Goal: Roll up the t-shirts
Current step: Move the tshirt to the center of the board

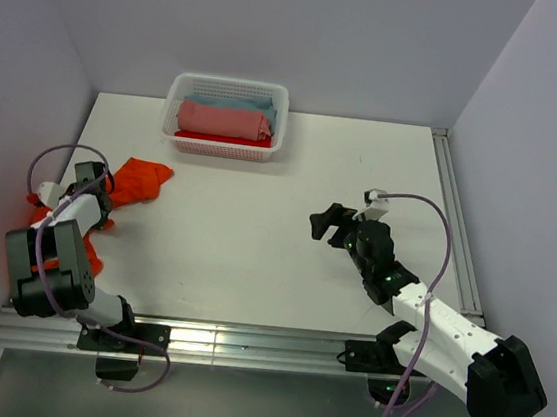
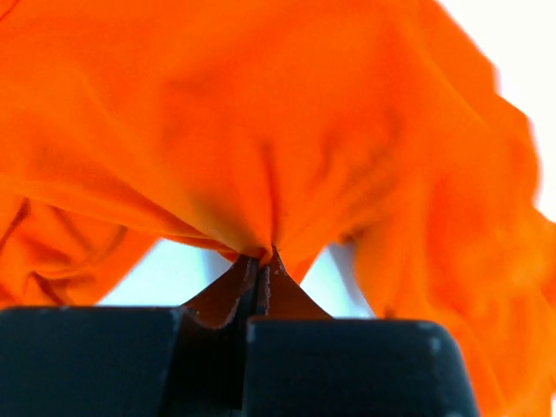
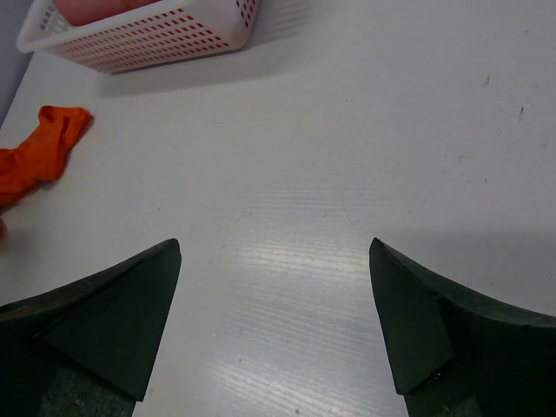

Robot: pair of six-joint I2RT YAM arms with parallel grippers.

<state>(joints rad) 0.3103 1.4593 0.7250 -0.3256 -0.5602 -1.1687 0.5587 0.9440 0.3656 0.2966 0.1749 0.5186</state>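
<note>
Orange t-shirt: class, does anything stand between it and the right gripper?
Nothing visible does. Only bare table lies between the open right gripper and the orange t-shirt; the basket stands farther back, off that line.

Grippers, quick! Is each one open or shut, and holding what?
Left gripper: shut, pinching the orange t-shirt.
Right gripper: open, holding nothing.

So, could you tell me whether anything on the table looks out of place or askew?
Only the orange t-shirt: it is crumpled in a heap at the left, pinched by the left end effector.
</note>
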